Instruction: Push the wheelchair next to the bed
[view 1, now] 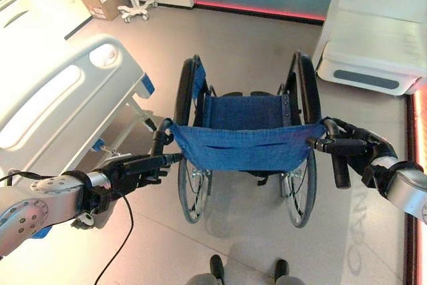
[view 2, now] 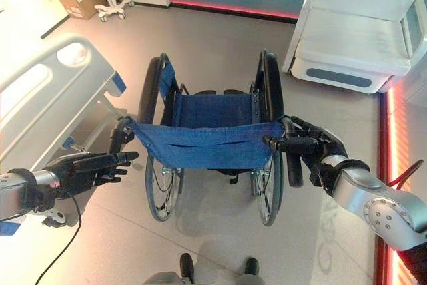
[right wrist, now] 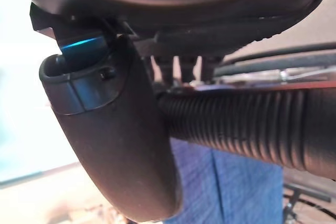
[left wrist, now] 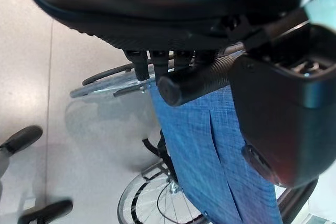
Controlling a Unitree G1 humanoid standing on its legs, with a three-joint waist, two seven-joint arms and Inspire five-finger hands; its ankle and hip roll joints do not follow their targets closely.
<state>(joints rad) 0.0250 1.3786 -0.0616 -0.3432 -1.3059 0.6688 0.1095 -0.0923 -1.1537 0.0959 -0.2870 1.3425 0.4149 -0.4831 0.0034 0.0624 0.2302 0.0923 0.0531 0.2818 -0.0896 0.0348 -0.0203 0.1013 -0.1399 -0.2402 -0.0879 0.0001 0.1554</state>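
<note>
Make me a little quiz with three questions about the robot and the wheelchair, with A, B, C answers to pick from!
1. Where is the bed?
A. on the robot's left of the wheelchair
B. behind the robot
C. on top of the wheelchair

2. What colour is the wheelchair's cloth back?
A. red
B. blue
C. yellow

3. What is the right hand doing?
A. hanging by the robot's side
B. lying flat on the seat
C. curled round the right push handle

Answers:
1. A, the bed's white footboard stands beside the left wheel.
2. B, the back and seat are both blue cloth.
3. C, the ribbed handle runs through the fingers; the left hand is at the left push handle.
</note>
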